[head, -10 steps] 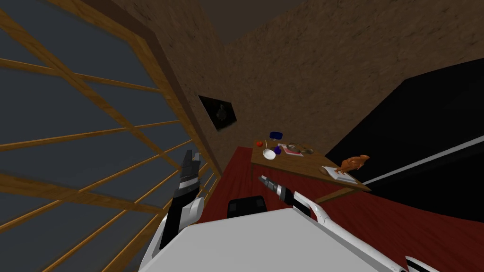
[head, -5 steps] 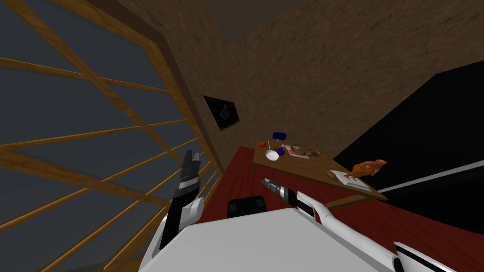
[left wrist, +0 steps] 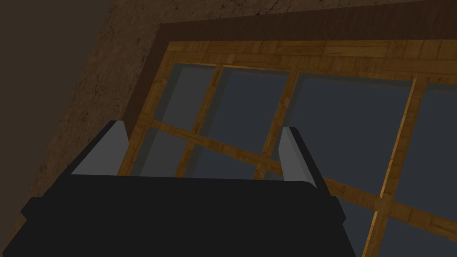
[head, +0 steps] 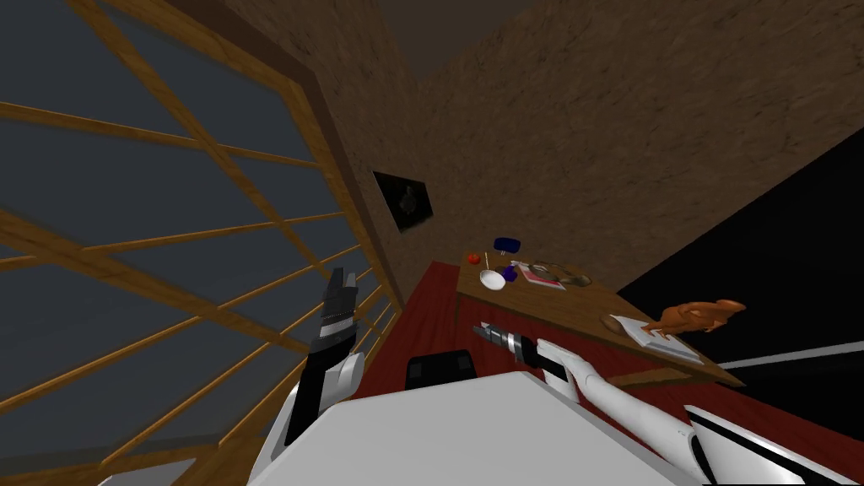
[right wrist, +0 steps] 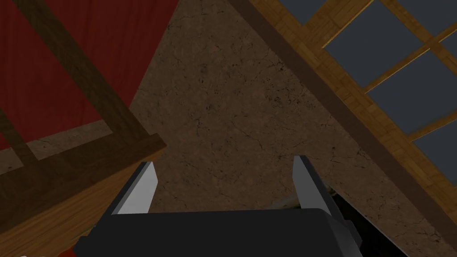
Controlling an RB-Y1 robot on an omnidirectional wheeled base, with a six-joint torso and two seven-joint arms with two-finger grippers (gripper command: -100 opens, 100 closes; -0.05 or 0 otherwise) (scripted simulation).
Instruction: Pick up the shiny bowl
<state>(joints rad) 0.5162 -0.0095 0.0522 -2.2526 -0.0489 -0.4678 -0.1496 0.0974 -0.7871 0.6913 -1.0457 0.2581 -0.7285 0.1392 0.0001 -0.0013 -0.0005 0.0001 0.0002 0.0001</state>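
The bowl (head: 493, 279) sits on the table (head: 548, 305), well ahead of the right gripper (head: 479, 330), which is nearer than the left gripper (head: 343, 277); both have fingers apart.

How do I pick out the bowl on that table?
Find the wooden table right of the big window. At its far end, the bowl sits near the window-side edge. It is the only round white thing, beside a red ball and a small dark blue object.
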